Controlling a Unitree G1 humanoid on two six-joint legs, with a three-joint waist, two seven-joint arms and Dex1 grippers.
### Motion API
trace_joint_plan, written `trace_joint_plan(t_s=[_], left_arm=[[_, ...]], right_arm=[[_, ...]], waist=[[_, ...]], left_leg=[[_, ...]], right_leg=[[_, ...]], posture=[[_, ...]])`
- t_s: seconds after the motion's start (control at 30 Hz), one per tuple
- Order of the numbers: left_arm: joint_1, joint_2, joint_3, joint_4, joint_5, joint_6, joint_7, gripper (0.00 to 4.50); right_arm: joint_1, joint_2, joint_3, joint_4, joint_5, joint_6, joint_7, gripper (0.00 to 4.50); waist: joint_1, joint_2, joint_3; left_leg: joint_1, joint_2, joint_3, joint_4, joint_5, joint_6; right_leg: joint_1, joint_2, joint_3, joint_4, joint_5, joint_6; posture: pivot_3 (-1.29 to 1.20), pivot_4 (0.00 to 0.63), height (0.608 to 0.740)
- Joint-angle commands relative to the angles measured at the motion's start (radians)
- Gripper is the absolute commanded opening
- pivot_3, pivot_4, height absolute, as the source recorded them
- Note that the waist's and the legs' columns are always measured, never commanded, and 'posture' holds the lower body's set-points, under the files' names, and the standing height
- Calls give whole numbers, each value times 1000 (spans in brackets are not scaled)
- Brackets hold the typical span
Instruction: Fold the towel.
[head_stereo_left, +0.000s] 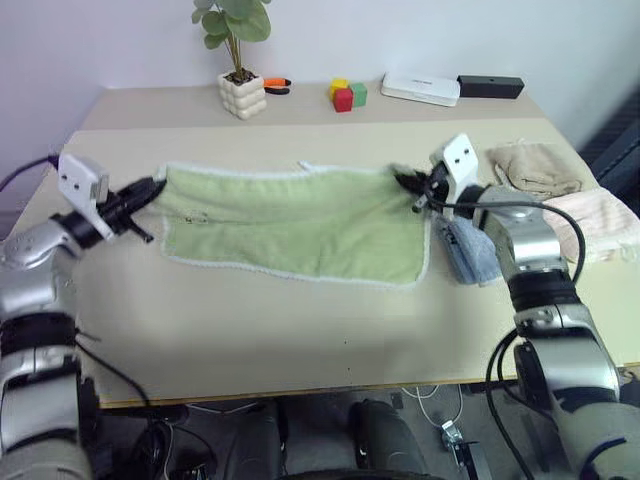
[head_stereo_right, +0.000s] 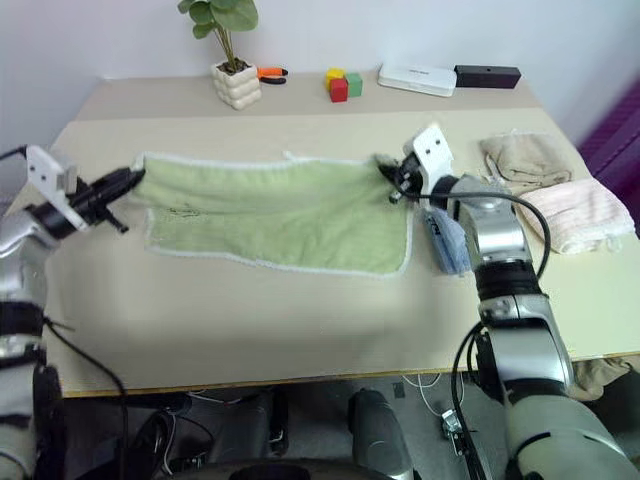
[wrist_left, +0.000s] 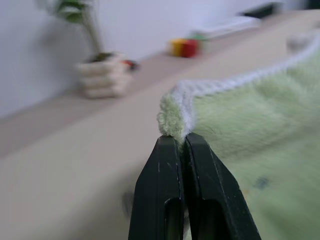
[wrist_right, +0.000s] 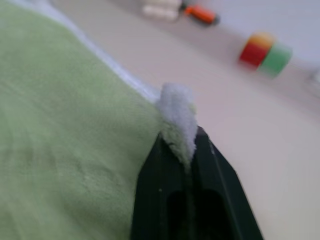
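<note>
Stretching between two claws, one light green towel (head_stereo_left: 300, 225) lies mostly spread on the table (head_stereo_left: 250, 330), only its far edge lifted off the surface. The left claw (wrist_left: 181, 142) is clenched on one far corner, the right claw (wrist_right: 181, 145) on the other (both pinch the whitish edging). Three folded towels lie by the right arm: one blue (head_stereo_left: 470, 250), one beige (head_stereo_left: 535, 165), one pink (head_stereo_left: 600, 222). One potted plant (head_stereo_left: 240, 60) stands behind.

A staged test bench in a lab or office room is indicated: a plain beige table (head_stereo_left: 300, 330) set against a bare white wall, a potted plant (head_stereo_left: 240, 60), coloured blocks (head_stereo_left: 347, 94), folded towels (head_stereo_left: 570, 195) and loose cables (head_stereo_left: 430, 395) underneath.
</note>
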Motion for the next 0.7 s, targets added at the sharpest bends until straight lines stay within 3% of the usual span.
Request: trace_joint_plan(t_s=[0.03, 0.2, 0.3, 0.4, 0.53, 0.7], left_arm=[[-196, 38, -36, 185, 112, -153, 124, 0], [-404, 120, -25, 326, 143, -289, 137, 0], [-413, 148, 10, 334, 86, -322, -41, 0], [-306, 143, 47, 301, 6, -334, -281, 0], [-99, 118, 70, 214, -78, -290, -523, 0], [134, 121, 76, 107, -121, -246, -653, 0]], right_arm=[[-170, 10, -12, 180, -74, -191, -151, 26], [-301, 3, -108, 247, -8, -330, -206, 26], [-220, -2, -137, 134, 55, -345, -107, 26], [10, 11, -127, -127, 135, -292, 11, 26], [279, 26, -97, -395, 171, -200, 50, 26], [511, -12, -41, -535, 116, -231, 99, 26]], waist=[[0, 0, 1], [-7, 0, 1], [-7, 0, 1], [-5, 1, 0], [-4, 1, 1], [-4, 1, 1]], left_leg=[[-1, 0, 0, 0, 0, 0], [-16, 0, 0, 0, 6, -9], [-15, 0, 2, -3, 6, -10], [-14, 1, 2, -3, 6, -10], [-14, 1, 2, 1, 6, -10], [-13, 3, 1, 3, 4, -6]], right_leg=[[-1, 0, 0, 0, 0, 0], [-17, 0, 0, 1, 0, 1], [-17, 0, -2, 1, 0, 1], [-15, -1, -4, 1, 0, 1], [-14, -1, -5, 2, 0, 1], [-14, 0, -5, 7, 0, 0]], posture=[[0, 150, 735], [0, 150, 735], [0, 150, 735], [0, 150, 735], [0, 150, 735], [0, 150, 735]])
